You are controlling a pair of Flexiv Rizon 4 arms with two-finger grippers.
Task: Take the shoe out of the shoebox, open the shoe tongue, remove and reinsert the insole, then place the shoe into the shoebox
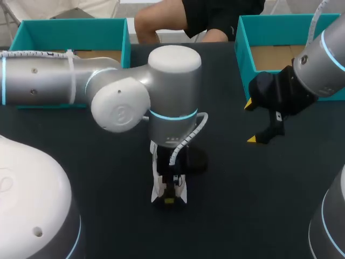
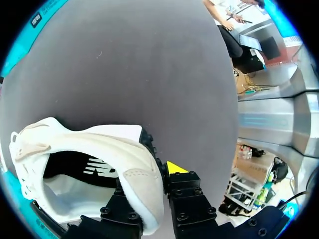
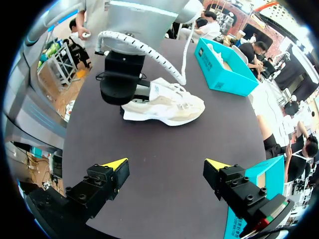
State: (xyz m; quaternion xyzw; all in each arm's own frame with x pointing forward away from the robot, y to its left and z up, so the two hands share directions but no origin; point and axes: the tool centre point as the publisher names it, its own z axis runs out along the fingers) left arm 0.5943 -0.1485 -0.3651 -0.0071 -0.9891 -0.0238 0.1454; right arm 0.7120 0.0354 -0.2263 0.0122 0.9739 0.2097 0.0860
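One white sneaker (image 1: 159,186) stands on its sole on the dark counter (image 1: 242,205), its heel clenched in the left claw (image 2: 149,181). One finger seems to sit inside the collar, though the shoe hides that tip. The right claw (image 3: 167,167) hangs released over the counter, near the right teal shoebox (image 1: 242,38).

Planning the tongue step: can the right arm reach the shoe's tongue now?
Probably yes: the open right gripper faces the shoe across bare table, and the left gripper clamps only its heel.
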